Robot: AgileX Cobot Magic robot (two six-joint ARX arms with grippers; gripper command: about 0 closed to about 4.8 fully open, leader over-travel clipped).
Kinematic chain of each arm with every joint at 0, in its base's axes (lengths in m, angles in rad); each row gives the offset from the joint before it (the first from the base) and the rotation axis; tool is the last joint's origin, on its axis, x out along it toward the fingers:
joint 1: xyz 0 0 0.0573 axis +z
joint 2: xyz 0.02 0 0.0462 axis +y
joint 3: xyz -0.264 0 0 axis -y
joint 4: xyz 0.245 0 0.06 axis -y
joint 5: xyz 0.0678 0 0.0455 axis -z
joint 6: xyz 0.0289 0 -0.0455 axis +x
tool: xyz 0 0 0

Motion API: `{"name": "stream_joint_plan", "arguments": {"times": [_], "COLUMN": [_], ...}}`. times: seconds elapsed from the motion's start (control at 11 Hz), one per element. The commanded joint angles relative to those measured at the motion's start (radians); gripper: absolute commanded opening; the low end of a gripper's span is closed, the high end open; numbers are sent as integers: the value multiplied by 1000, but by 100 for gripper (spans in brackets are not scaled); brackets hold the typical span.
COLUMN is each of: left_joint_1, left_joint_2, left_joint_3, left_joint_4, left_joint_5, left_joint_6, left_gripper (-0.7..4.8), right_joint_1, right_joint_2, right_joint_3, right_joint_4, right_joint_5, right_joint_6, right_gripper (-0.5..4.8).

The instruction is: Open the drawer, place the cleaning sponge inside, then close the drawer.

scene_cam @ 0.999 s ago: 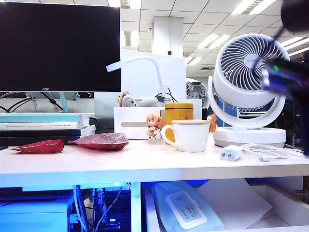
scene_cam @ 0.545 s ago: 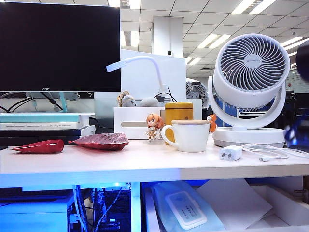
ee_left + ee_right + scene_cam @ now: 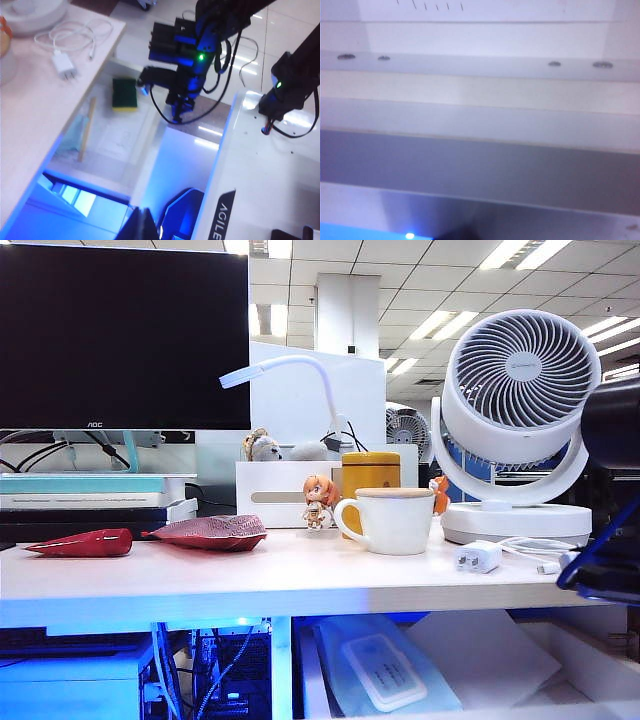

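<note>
The drawer (image 3: 117, 142) stands pulled out under the desk edge, white inside. In the exterior view the drawer (image 3: 590, 655) shows at the lower right. The cleaning sponge (image 3: 124, 93) lies flat on the drawer floor near one end, its dark green face up; the exterior view does not show it. My right gripper (image 3: 177, 111) hangs pointing down just outside the drawer's front, apart from the sponge, empty. Its wrist view shows only a dark tip of the right gripper (image 3: 470, 235) before blurred white and grey panel edges. My left gripper (image 3: 142, 225) is shut and empty, off to the side.
On the desk stand a white mug (image 3: 395, 520), a fan (image 3: 515, 420), a charger with cable (image 3: 478, 557), a monitor (image 3: 125, 335) and red pouches (image 3: 205, 532). Papers and a plastic bag (image 3: 385, 670) lie in the drawer. The right arm (image 3: 612, 445) fills the exterior view's right edge.
The right arm has dropped from the upper right to beside the desk's front edge. The drawer's contents have shifted slightly back. The left arm has stayed still.
</note>
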Motion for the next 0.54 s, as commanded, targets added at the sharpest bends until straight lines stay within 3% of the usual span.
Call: {"name": "stream_joint_plan", "arguments": {"times": [0.09,0.54], "left_joint_1": [0,0], "left_joint_2": [-2,-2], "left_joint_3": [4,4], "left_joint_4": [0,0], "left_joint_5": [3,4], "left_joint_6": [-3,-3], "left_gripper": [-6,-6], "right_joint_1": [1,1], "right_joint_2": [-2,-2], "right_joint_3": [5,5], "right_joint_4": [79,243], "right_joint_5": [44,71], "right_joint_6": [4,3], "right_gripper": [-3,-3]}}
